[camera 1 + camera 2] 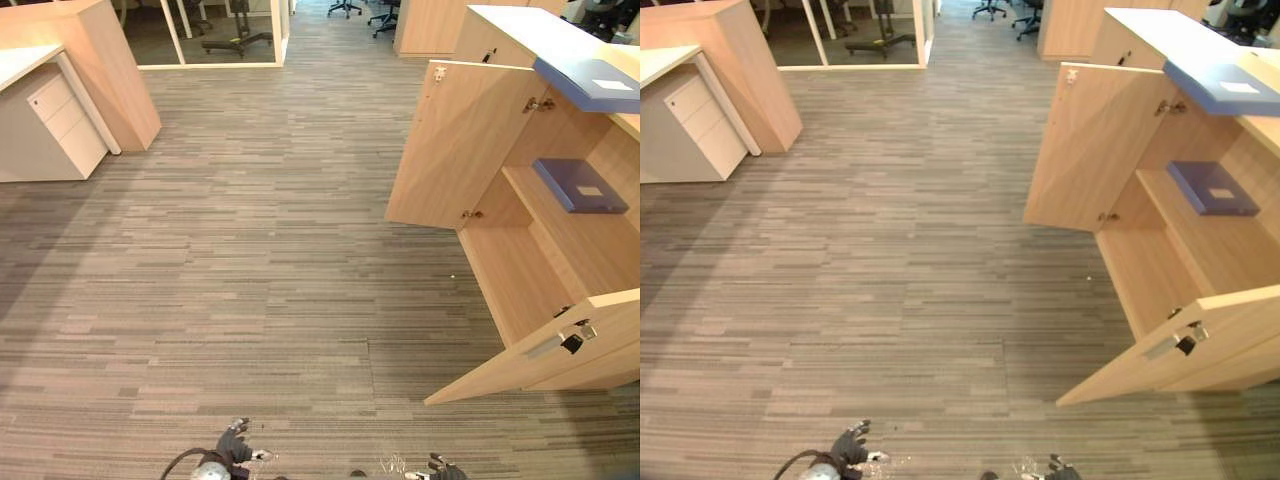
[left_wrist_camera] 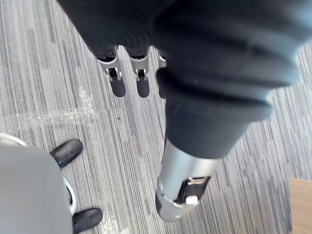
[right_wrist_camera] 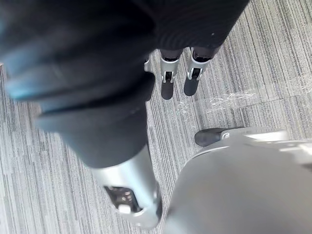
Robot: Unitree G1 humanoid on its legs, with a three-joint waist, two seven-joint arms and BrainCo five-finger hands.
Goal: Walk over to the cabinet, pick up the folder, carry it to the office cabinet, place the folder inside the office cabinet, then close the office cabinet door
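Note:
A blue folder (image 1: 590,82) with a white label lies on the light top of the wooden cabinet (image 1: 520,30) at the right. Below it the office cabinet (image 1: 520,280) stands with both doors open. A second blue folder (image 1: 580,185) lies flat on its inner shelf. My left hand (image 1: 232,445) and right hand (image 1: 445,468) hang low at the bottom edge, far from the cabinet. In the wrist views the left hand's fingers (image 2: 118,83) and the right hand's fingers (image 3: 167,83) hang straight over the carpet, holding nothing.
The far cabinet door (image 1: 460,140) swings out over the carpet. The near door (image 1: 560,350), with a metal handle, juts out toward me. A white drawer unit (image 1: 60,125) and a wooden partition (image 1: 105,65) stand at the far left. Office chairs (image 1: 345,8) stand down the aisle.

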